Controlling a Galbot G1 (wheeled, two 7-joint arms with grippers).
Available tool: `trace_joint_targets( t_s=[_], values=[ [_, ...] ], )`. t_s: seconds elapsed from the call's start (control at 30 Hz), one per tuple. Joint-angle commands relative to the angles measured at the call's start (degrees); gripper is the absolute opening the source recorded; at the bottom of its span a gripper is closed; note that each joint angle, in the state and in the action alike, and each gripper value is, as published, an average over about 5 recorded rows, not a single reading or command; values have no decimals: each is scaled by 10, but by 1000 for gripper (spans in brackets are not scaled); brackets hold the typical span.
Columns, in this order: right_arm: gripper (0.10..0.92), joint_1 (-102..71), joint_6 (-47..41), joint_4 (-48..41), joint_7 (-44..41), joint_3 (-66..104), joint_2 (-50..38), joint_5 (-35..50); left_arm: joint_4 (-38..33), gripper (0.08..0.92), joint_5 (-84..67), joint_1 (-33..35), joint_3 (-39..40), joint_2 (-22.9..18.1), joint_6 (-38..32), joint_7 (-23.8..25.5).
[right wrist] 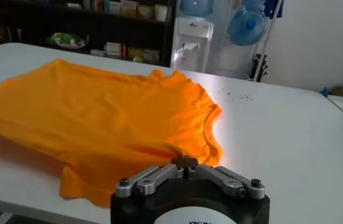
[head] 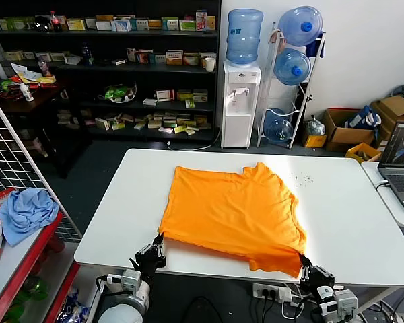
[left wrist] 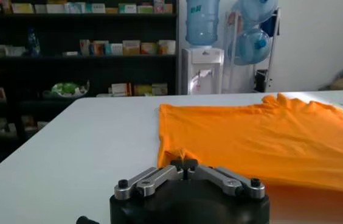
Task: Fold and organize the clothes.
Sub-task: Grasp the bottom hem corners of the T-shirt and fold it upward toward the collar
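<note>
The orange T-shirt [head: 232, 212] lies spread on the white table [head: 343, 208], plain face up, with no lettering showing. My left gripper [head: 159, 237] is at the table's near edge, shut on the shirt's near left corner. In the left wrist view the fingers [left wrist: 183, 164] pinch a small peak of the orange shirt [left wrist: 269, 137]. My right gripper [head: 302, 260] is at the near edge too, shut on the shirt's near right corner. In the right wrist view its gripper [right wrist: 185, 162] pinches the shirt [right wrist: 98, 115], which rises slightly at the hold.
A light blue cloth [head: 25, 212] lies on a red rack to the left, in front of a white wire grid. A laptop [head: 400, 161] sits on a second table at the right. A water dispenser [head: 241, 101] and dark shelves stand behind.
</note>
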Motion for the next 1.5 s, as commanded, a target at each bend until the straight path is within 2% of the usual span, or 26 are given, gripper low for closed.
trace_joint_targets(
  t_s=[0.03,0.4,0.87,1.07,1.5],
  values=[
    [124,118,32,-87,-11,-18,-21,2,88,93,9,-89,1,-14,-13,3],
    [124,257,26,-214,-14,-92,-43,37,170,93,-7,-175,25,-13,-12,4],
    [132,314,-5,-261,-5,-125,-51,86,192,93,-19,-198,37,-19,-1,4],
    [276,304,-15,-245,-2,-123,-50,103,174,116,-24,-175,32,-14,-12,5],
    [657,173,-70,-137,-9,-76,-82,112,106,480,-52,-105,15,10,-9,-16]
  ],
)
